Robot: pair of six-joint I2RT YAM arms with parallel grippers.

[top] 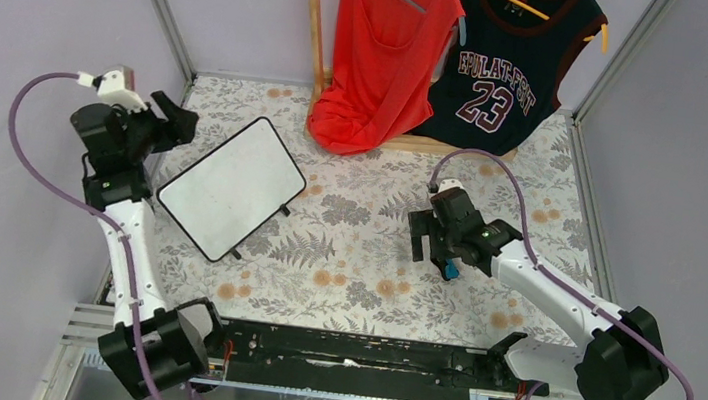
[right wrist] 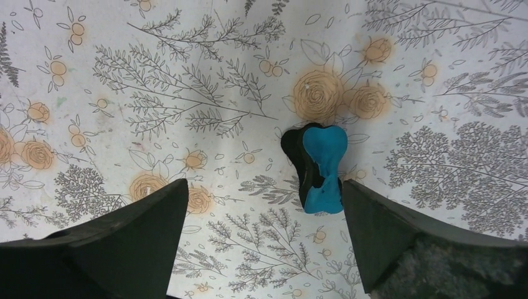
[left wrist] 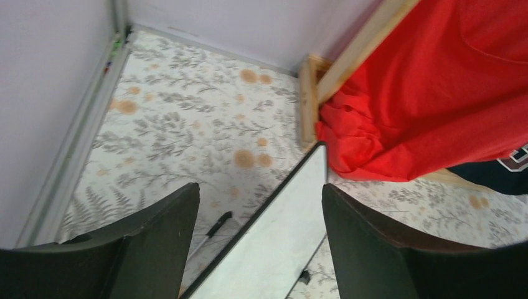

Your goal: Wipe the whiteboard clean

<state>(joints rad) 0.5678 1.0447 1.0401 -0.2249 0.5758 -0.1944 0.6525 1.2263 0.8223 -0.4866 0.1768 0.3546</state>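
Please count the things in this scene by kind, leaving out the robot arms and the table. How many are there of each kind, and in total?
Whiteboard: 1
Blue eraser: 1
Garments: 2 (red top, dark jersey)
Wooden rack: 1
Total: 5

Free lane mid-counter [top: 364, 252], between the whiteboard [top: 232, 186] and the right pincer [right wrist: 264, 249]. The back edge is blocked: wooden rack [top: 314, 35], red top [top: 381, 62] bunched at its base, jersey [top: 506, 66] beside it. The red top sits near the whiteboard's far corner, so it's tight there. We see the left pincer [left wrist: 261, 249] spread, board edge running between its fingers, side wall [top: 28, 22] close by. The eraser [right wrist: 320, 168] lies on the counter between the right pincer's spread fingers, just beside one.
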